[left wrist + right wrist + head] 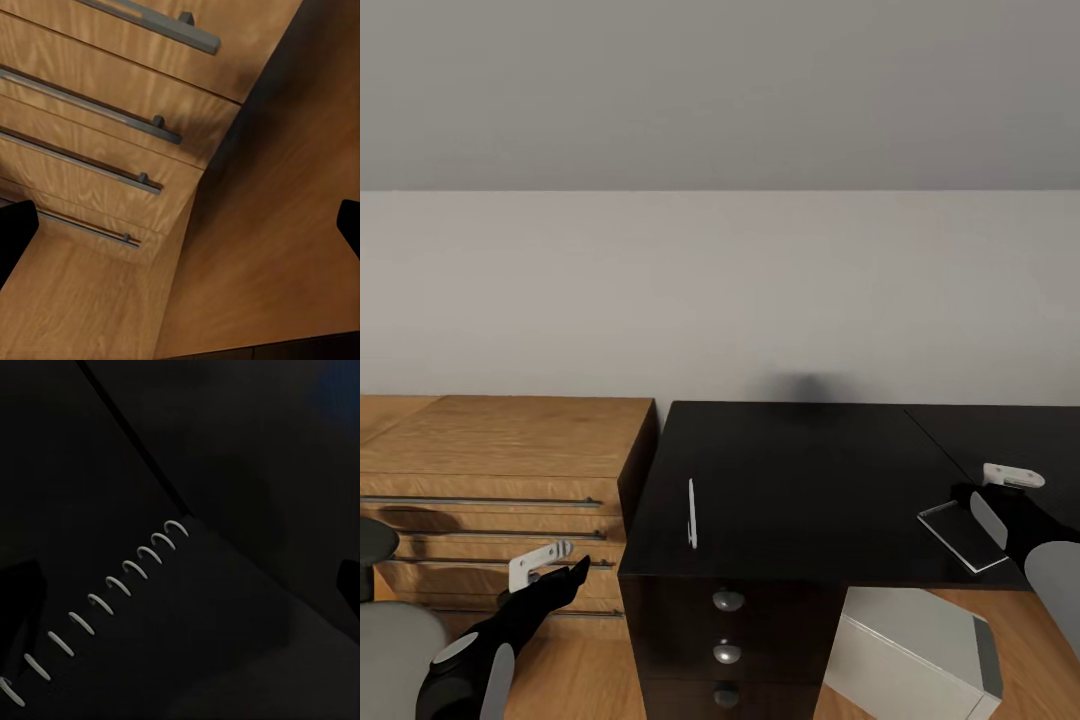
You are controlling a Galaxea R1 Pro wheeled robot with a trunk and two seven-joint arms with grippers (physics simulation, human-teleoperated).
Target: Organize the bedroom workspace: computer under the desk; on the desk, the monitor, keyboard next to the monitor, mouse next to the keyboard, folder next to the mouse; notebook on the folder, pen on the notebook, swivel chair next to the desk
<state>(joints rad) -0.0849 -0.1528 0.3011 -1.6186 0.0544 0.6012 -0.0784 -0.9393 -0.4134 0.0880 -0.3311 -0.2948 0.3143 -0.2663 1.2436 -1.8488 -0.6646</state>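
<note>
While we look from the head camera, going left to right, we note:

Chair: the swivel chair shows its grey seat and a dark armrest at the lower left edge, in front of the wooden dresser; it stands apart from the desk.

Left arm: our left gripper hangs low before the dresser's bar-handled drawers, beside the desk's left flank; in the left wrist view its dark fingertips sit at opposite edges of the picture, spread wide with nothing between them, over the drawers and the wooden floor.

Desk: the desk is glossy black, butted against the dresser's right side, with round-knobbed drawers at its front.

Pen: the pen lies flat on the desk's left part, near the front edge, lengthwise toward the wall, touching nothing else.

Computer: the computer is a light-grey box on the floor under the desk, right of the drawers.

Notebook: the notebook lies on the desk near the front edge, just beside our right gripper; the right wrist view shows its pale spiral binding against a dark cover.

Right arm: our right gripper hovers over the desk by the notebook's far side; its dark fingertips stand wide apart, holding nothing.
</note>
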